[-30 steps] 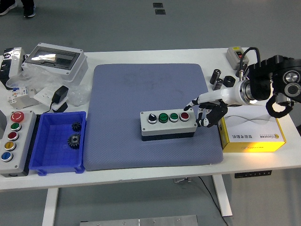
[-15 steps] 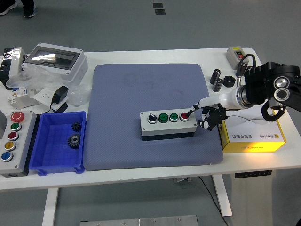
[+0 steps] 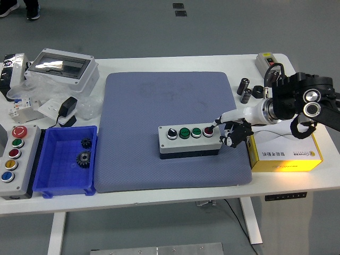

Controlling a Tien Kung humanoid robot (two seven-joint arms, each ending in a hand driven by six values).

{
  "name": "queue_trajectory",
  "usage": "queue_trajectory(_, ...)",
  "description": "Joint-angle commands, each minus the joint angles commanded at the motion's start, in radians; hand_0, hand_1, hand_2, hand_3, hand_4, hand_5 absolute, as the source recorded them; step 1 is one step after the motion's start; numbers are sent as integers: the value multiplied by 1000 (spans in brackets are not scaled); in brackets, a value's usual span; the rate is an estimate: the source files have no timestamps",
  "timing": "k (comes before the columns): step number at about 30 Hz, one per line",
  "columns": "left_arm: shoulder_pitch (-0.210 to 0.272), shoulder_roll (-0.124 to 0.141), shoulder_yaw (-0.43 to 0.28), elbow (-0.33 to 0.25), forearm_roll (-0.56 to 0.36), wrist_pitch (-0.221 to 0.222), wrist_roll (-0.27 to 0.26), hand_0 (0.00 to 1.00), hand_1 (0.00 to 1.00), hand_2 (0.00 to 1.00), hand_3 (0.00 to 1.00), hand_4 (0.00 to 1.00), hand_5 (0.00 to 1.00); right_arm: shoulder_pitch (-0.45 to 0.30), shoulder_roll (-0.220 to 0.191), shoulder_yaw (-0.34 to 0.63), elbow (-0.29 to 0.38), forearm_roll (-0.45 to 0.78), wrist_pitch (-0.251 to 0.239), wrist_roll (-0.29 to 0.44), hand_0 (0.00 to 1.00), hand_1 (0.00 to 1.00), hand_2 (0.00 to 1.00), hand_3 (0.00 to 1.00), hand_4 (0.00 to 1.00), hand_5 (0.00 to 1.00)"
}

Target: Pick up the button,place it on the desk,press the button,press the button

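Observation:
A grey button box (image 3: 190, 140) lies on the blue-grey mat (image 3: 170, 106), right of its centre. Along its top sit a black knob, two green buttons and a red button (image 3: 209, 130) at the right end. My right hand (image 3: 229, 129) reaches in from the right. Its white index finger is stretched out with the tip on the red button, and the other fingers are curled under beside the box's right end. It holds nothing. No left arm shows.
A yellow box (image 3: 287, 151) lies under my right forearm. Small black cylinders (image 3: 245, 89) and a grey switch box (image 3: 265, 61) sit at the back right. At left are a blue bin (image 3: 66, 159) with gears, a multi-button station (image 3: 13, 159) and a clear-lidded enclosure (image 3: 62, 68).
My right arm has shifted left and slightly down, and the index fingertip has come onto the red button. The button box has not moved.

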Motion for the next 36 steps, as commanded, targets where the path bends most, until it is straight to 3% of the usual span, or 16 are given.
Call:
queue_trajectory(8, 2, -2, 5, 1, -9, 1, -4, 727, 662, 618, 660, 663, 278, -8, -5, 3, 5, -9, -21, 15, 18, 119, 278, 905, 166, 108)
queue_trajectory(16, 6, -4, 4, 1, -9, 3, -6, 726, 661, 615, 660, 663, 277, -66, -76, 181, 47, 25, 29, 27, 17, 118, 274, 903, 174, 108)
queue_trajectory(19, 8, -5, 3, 1, -9, 3, -4, 726, 661, 615, 660, 663, 277, -129, -75, 285, 57, -41, 6, 35, 17, 118, 274, 903, 174, 108)
queue_trajectory(24, 11, -12, 6, 2, -10, 4, -6, 727, 661, 615, 659, 662, 276, -269, 18, 471, 70, -183, -112, 126, 17, 117, 272, 901, 178, 106)
queue_trajectory(26, 14, -16, 12, 3, -16, 4, -8, 727, 661, 615, 659, 662, 276, -339, 74, 549, 71, -237, -178, 181, 17, 117, 272, 901, 178, 106)
queue_trajectory(27, 15, -18, 14, 4, -19, 4, -9, 727, 661, 615, 660, 660, 272, -377, 103, 591, 68, -259, -216, 211, 30, 121, 281, 885, 230, 158)
queue_trajectory(32, 16, -17, 11, 5, -12, 4, -11, 727, 661, 615, 660, 660, 272, -536, 227, 772, 42, -244, -383, 350, 30, 121, 281, 885, 230, 158)
queue_trajectory(33, 16, -16, 9, 5, -9, 4, -11, 727, 661, 614, 660, 660, 272, -564, 246, 800, 39, -234, -412, 375, 53, 169, 405, 890, 466, 328)
queue_trajectory(36, 14, -14, 8, 8, -4, 1, -17, 727, 661, 614, 660, 660, 272, -656, 306, 886, 30, -191, -500, 455, 53, 169, 405, 890, 466, 328)
